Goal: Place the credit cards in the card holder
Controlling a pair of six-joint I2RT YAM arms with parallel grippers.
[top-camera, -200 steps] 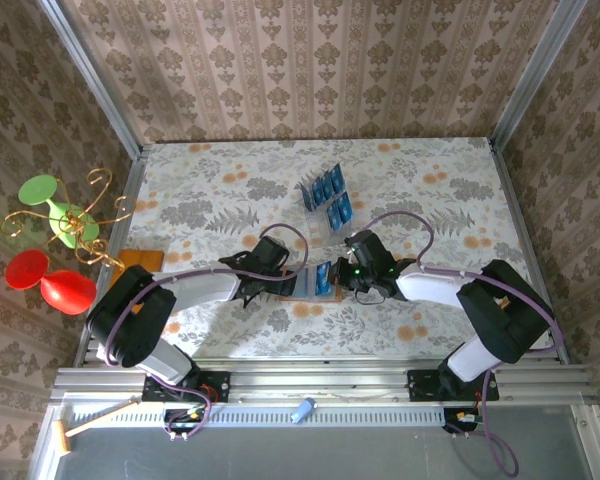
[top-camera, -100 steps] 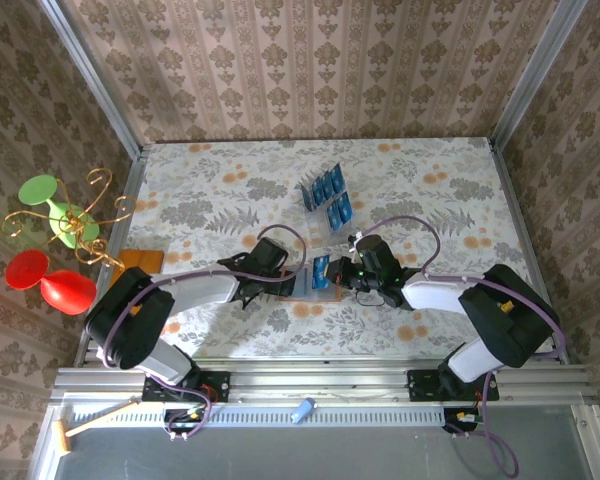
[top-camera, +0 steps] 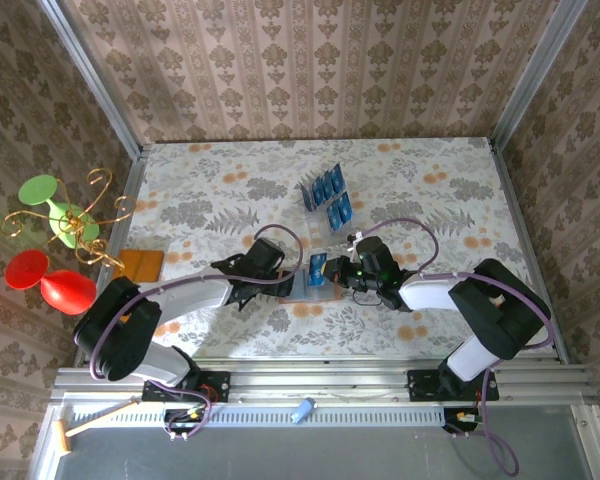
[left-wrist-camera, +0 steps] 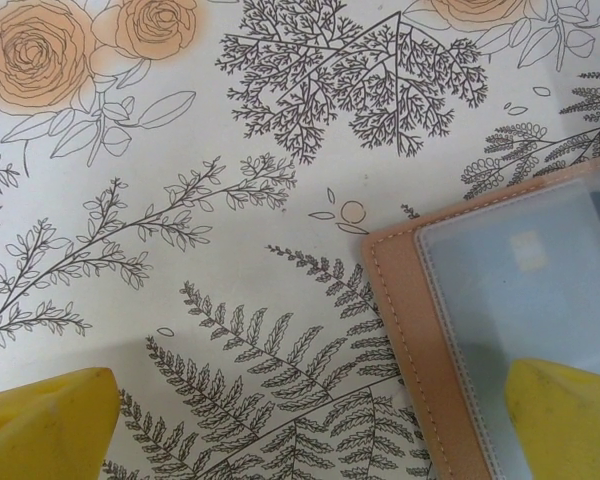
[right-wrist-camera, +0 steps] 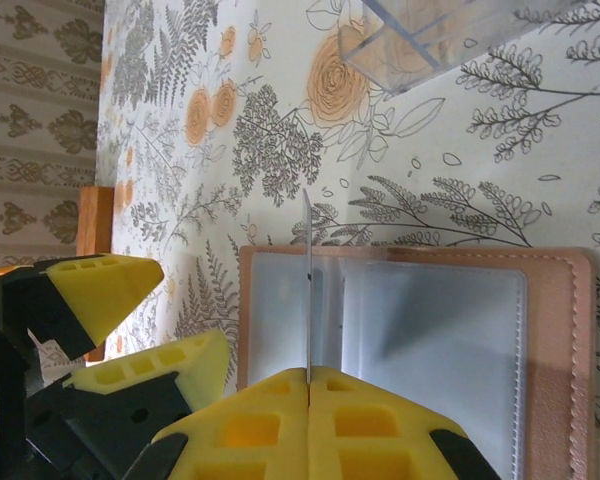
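The card holder [top-camera: 302, 291] lies open on the flowered cloth, tan rim and clear grey pockets up [right-wrist-camera: 430, 330]. My right gripper [right-wrist-camera: 309, 385] is shut on one blue credit card [top-camera: 318, 269]. That card stands edge-on [right-wrist-camera: 307, 280] over the holder, near its fold. My left gripper [left-wrist-camera: 305, 425] is open at the holder's left edge [left-wrist-camera: 405, 330]. One yellow fingertip [left-wrist-camera: 570, 420] is over the clear pocket, the other [left-wrist-camera: 40, 425] over the cloth. More credit cards [top-camera: 325, 196] stand farther back in a clear rack.
The clear plastic rack [right-wrist-camera: 430, 30] stands just beyond the holder. A flat orange-brown square [top-camera: 140, 264] lies at the table's left edge. Red and green lamp shades on curled gold arms sit outside the left rail. Metal frame posts border the table.
The right gripper has moved the card slightly left, over the holder, near its fold. The left gripper stays open at the holder's left edge, its arm shifted a little.
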